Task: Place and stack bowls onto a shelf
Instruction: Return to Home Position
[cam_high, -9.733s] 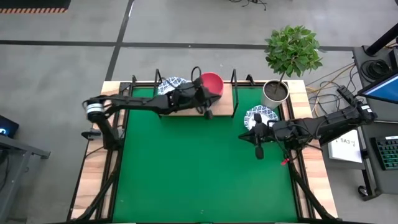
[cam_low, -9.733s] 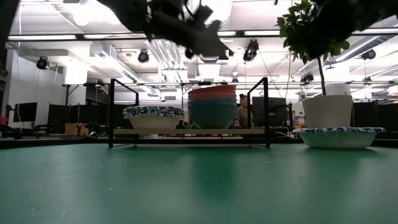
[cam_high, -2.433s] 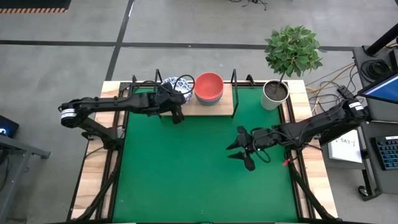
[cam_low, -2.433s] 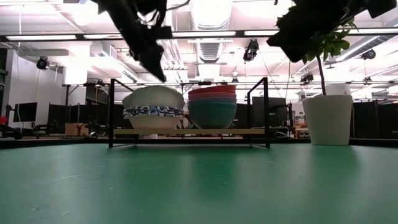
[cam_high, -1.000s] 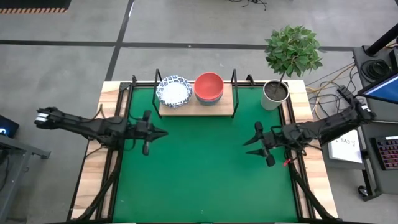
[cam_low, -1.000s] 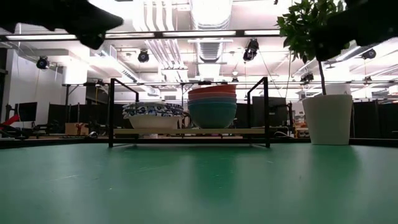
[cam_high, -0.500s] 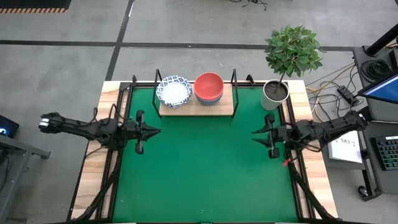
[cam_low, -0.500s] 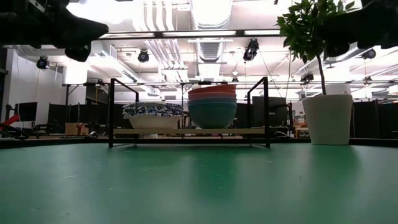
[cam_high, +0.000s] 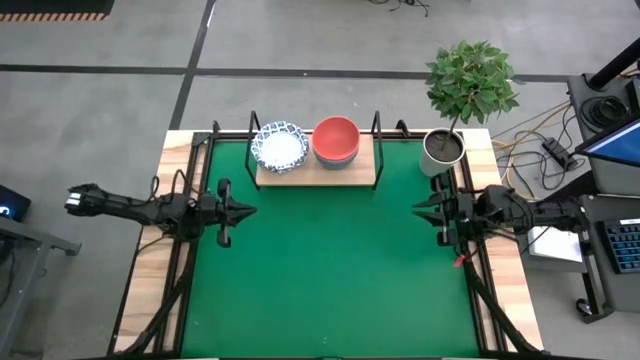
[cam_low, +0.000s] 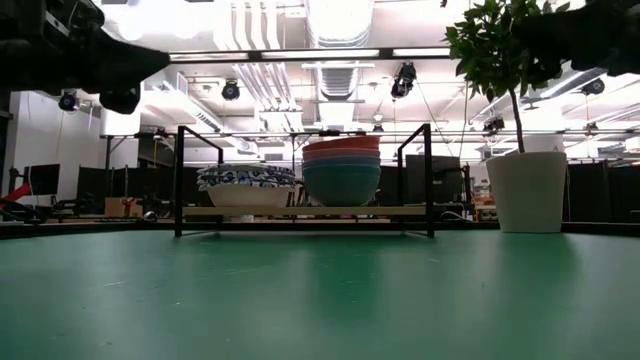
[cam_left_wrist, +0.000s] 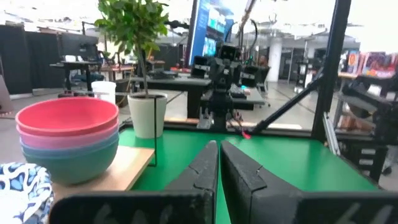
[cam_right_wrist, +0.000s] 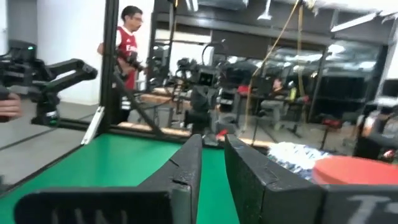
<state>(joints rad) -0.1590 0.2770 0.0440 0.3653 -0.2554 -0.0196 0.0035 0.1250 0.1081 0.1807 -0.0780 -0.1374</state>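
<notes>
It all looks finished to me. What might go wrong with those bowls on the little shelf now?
Two things, I'd guess. The coloured bowls are piled high on the shelf, so a knock might tip them; the patterned bowls sit right at its left end. The right gripper is parked close to the plant pot, so a wide swing might hit it. The left gripper waits at the left side, apart from the shelf.
</notes>
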